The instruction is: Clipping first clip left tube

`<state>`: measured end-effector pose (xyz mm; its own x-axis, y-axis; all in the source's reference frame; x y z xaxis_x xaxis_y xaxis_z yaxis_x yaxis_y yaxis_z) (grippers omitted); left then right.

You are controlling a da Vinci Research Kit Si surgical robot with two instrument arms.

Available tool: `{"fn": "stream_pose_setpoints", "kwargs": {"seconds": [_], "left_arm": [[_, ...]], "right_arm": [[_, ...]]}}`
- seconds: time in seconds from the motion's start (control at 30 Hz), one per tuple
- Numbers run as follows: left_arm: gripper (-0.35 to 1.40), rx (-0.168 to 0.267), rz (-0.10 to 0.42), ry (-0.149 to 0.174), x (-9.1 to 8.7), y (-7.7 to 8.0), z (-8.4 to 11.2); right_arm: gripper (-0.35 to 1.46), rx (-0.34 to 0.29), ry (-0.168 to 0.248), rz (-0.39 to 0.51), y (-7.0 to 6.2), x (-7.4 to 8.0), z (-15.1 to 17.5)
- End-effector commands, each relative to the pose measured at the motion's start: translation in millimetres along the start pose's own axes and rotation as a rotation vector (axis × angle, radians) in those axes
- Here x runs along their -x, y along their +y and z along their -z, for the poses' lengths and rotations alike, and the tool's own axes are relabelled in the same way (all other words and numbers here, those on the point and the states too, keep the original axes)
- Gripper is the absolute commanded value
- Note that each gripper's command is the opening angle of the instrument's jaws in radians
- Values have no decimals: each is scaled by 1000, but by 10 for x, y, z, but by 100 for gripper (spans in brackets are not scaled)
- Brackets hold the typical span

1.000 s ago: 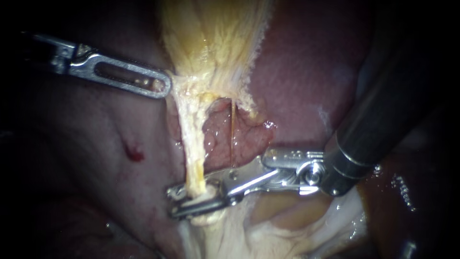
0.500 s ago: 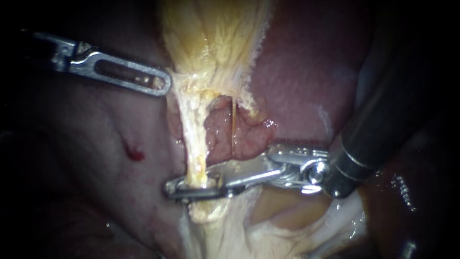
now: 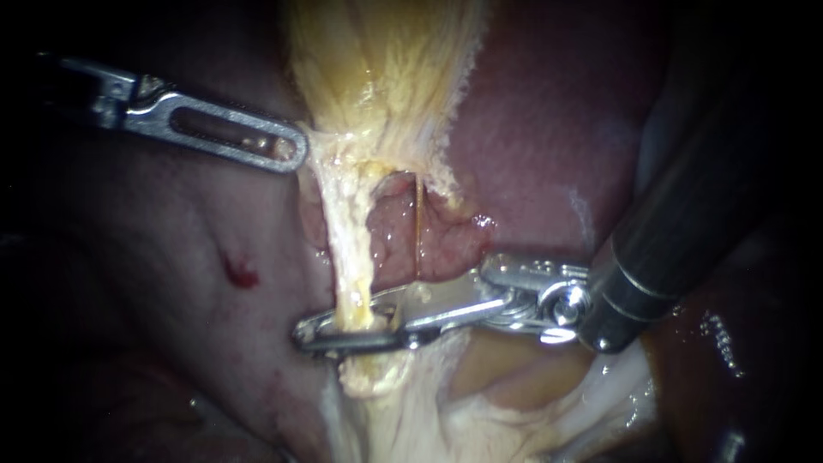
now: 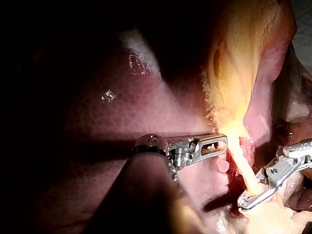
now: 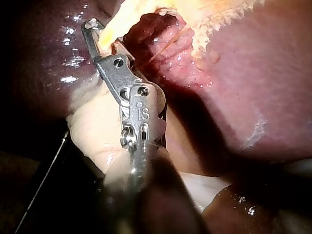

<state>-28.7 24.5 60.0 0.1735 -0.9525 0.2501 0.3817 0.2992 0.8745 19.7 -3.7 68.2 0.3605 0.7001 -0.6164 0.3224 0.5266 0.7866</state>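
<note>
- Touches the gallbladder edge with the left instrument, jaws closed, shaft level.
- Clamps the left tube low down, beside the liver, in the right instrument, jaws narrow, shaft slanting.

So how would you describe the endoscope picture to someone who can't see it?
The right instrument has its jaws clamped across the pale left tube, which runs down from the yellowish gallbladder. The left instrument touches the gallbladder's lower edge with its tip, and dark red liver lies all around.
</note>
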Motion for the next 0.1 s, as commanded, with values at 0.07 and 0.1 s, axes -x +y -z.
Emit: {"fn": "stream_pose_setpoints", "kwargs": {"seconds": [0.07,0.1], "left_arm": [[-35,0,0,0,0,0,0],[-35,0,0,0,0,0,0]], "right_arm": [[-35,-1,0,0,0,1,0],[-35,-1,0,0,0,1,0]]}}
